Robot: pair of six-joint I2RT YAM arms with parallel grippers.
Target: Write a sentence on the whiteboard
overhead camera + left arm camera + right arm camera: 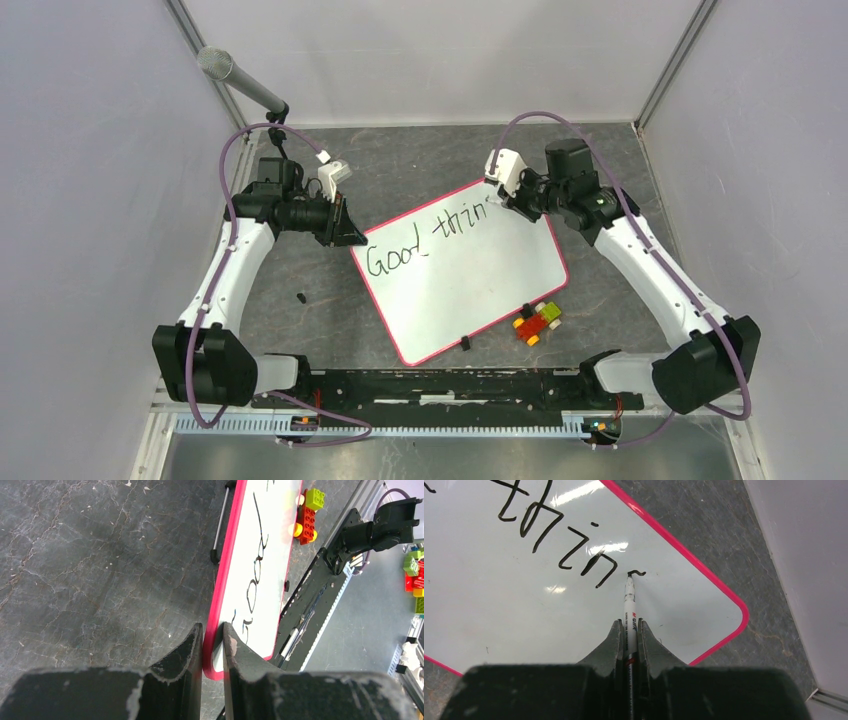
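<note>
Two words of the sentence [400, 258], "Good thin", cross the whiteboard [480, 290]; marker [629, 615] touching.

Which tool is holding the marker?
The right tool: it grips the marker, tip on the whiteboard. The left tool only clamps the whiteboard's pink rim.

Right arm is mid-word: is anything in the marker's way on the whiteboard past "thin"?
Nothing visible. The right gripper holds the marker with its tip on the whiteboard, and the white past the sentence is bare to the board's edge. The toy bricks lie off the board.
</note>
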